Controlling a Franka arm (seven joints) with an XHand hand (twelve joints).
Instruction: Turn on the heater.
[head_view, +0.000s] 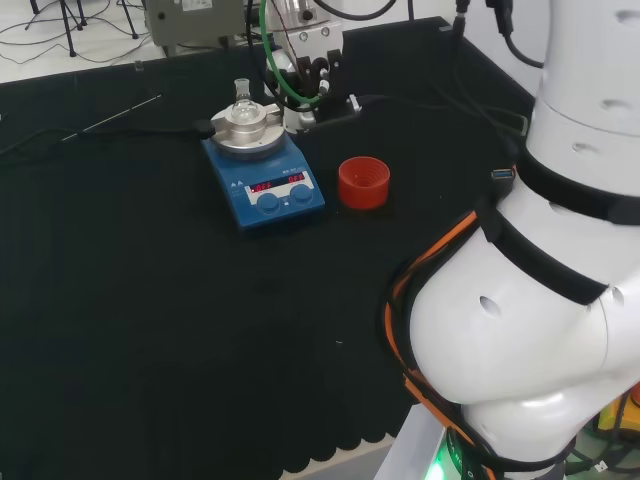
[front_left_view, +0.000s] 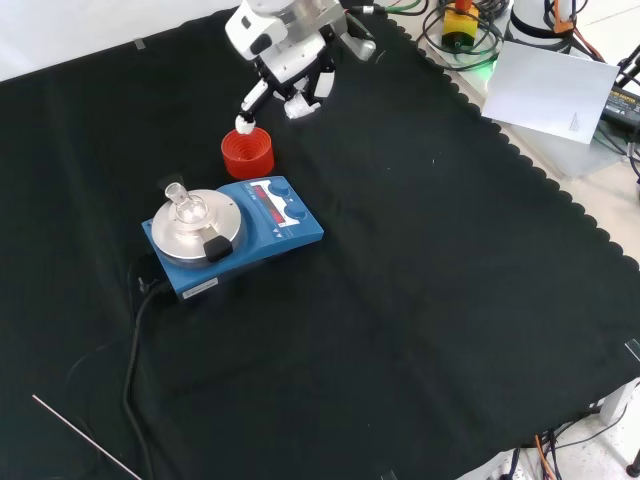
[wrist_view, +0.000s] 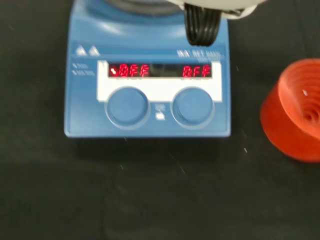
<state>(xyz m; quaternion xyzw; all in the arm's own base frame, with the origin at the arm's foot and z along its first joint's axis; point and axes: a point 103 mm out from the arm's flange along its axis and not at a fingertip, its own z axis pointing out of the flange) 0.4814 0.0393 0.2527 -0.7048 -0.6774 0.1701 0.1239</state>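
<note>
One blue heater (front_left_view: 245, 235) lies with its two knobs (front_left_view: 287, 211) facing the open cloth, the red ring (front_left_view: 247, 153) off to its side; above the ring, the hand (front_left_view: 290, 70) hangs, fingers relaxed, empty.

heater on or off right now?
Lit but not yet running, apparently. The heater has both red displays glowing, and the hand hovers apart from its two knobs.

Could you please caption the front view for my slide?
Hand hovering above red ribbed stand, beside blue heater carrying a small flask.

Even, bright overhead lighting. Black cloth (front_left_view: 420, 300) absorbs shadows. In the wrist view, the heater (wrist_view: 147, 90) appears slightly soft, its red display glowing.
</note>
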